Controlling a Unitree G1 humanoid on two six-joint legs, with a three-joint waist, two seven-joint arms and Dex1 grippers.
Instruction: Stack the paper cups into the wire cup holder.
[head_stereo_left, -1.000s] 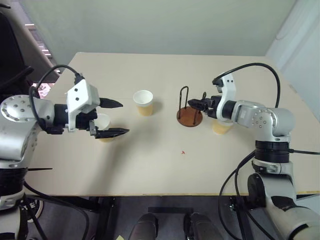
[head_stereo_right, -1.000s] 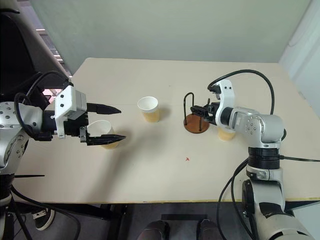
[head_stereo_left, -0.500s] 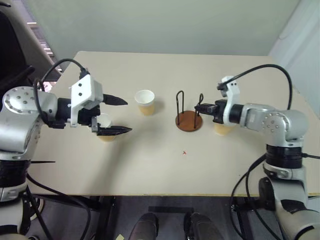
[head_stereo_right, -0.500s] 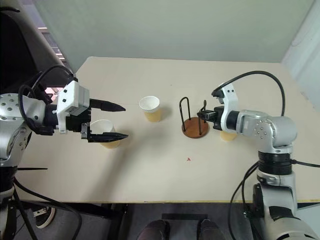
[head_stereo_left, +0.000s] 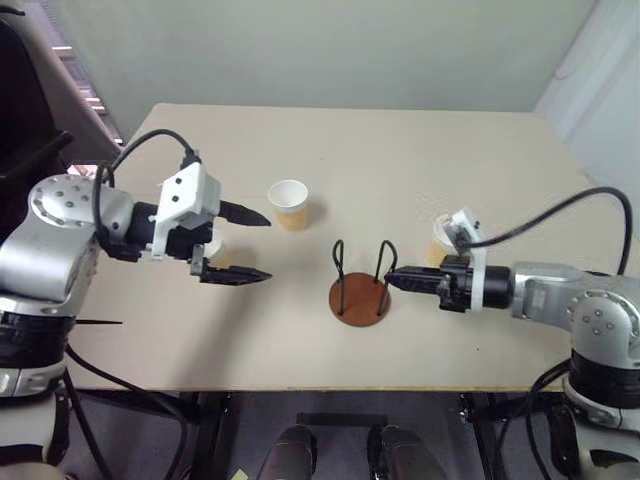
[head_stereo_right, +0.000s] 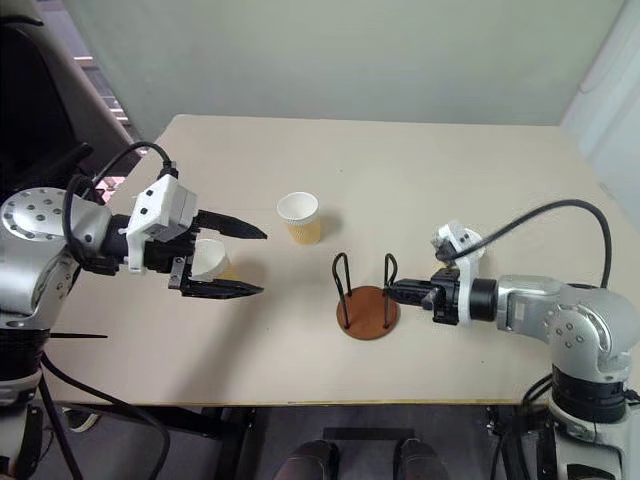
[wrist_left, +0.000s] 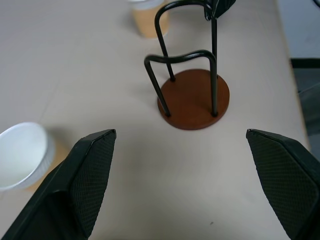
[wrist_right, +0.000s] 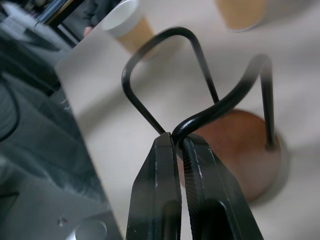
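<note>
My right tool (head_stereo_left: 392, 279) is pinched shut on the top of one wire loop of the wire cup holder (head_stereo_left: 361, 297); the right wrist view shows the black wire clamped between my two fingers (wrist_right: 155, 200). The holder stands upright on the tabletop (head_stereo_left: 400, 160) toward the near edge, roughly midway between my arms, and its reddish-brown base is bare, with no cup in it. My left tool (head_stereo_left: 250, 246) hangs above the tabletop with its jaws spread wide and nothing between them. Of the three paper cups, none is stacked yet. One cup (head_stereo_left: 288, 204) stands upright toward the middle of the tabletop, beyond the holder and apart from it. A second cup (head_stereo_right: 208, 262) sits just behind and beneath my left tool, partly hidden by it; the left wrist view shows the first cup's white rim beside one finger, not gripped. The third cup (head_stereo_left: 441, 243) stands behind my right wrist, near the holder but not touching it as far as I can tell. So I judge the work is at its very start: the holder is being positioned, and all three cups are left to be picked up and dropped in between the wire loops, one inside another.
</note>
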